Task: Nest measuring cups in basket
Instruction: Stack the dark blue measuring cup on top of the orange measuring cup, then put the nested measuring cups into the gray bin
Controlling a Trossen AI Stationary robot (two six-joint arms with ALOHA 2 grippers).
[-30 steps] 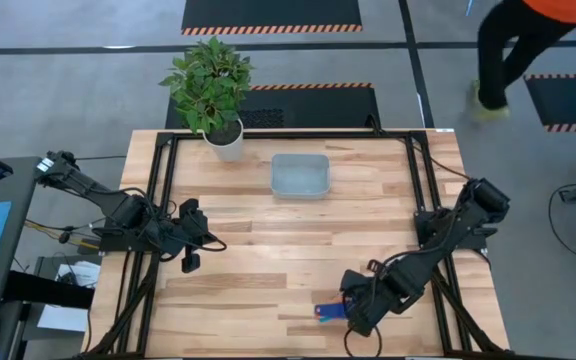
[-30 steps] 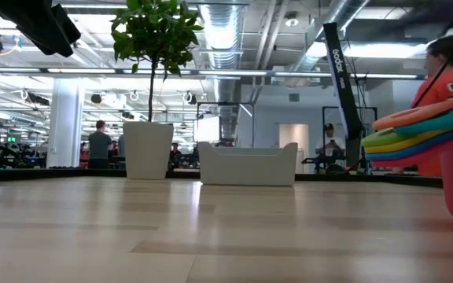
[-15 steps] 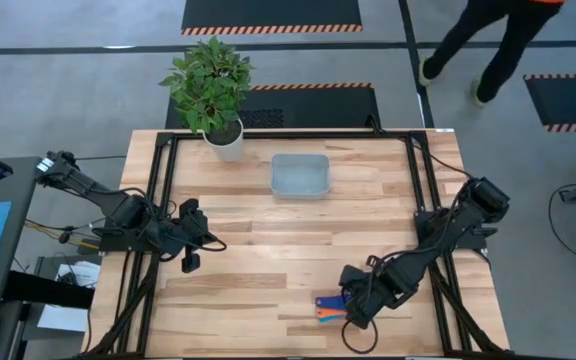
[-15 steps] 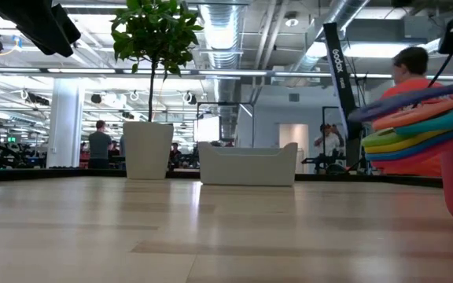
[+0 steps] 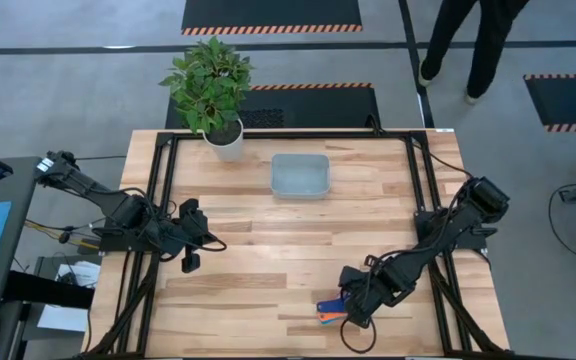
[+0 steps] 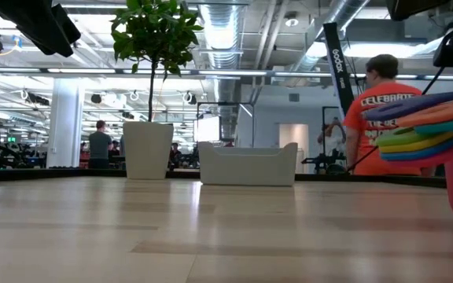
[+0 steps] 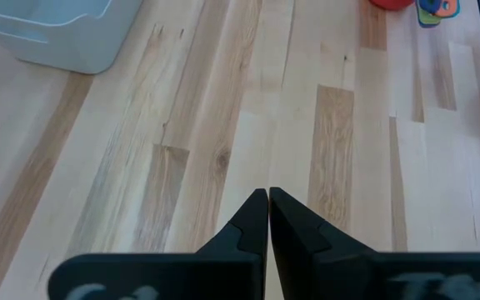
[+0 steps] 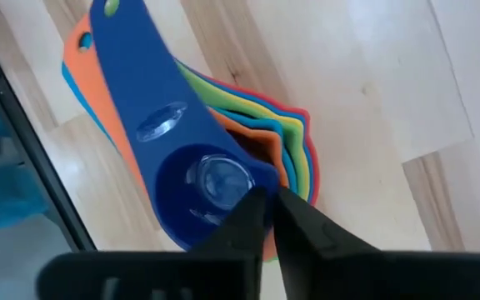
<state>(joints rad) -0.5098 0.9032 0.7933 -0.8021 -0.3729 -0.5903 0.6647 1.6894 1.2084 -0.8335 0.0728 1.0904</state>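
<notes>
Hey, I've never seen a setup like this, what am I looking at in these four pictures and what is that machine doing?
Two robot arms work at a wooden table. One picture looks down from overhead, one looks level along the tabletop, and two come from cameras on the wrists. On the table stand a potted plant and an empty basket. The right gripper is letting go of the rim of the dark blue cup, topmost in a nested stack of measuring cups. The left gripper waits, shut and empty.

This is a large open robotics lab or industrial workspace: a wooden bench (image 5: pixel 268 240) in a black metal frame (image 5: pixel 163 200) stands on grey floor with hazard-striped mats (image 5: pixel 273 14), under exposed ceiling ducts (image 6: pixel 234 31), with people (image 6: pixel 98 144) at distant workstations.
</notes>
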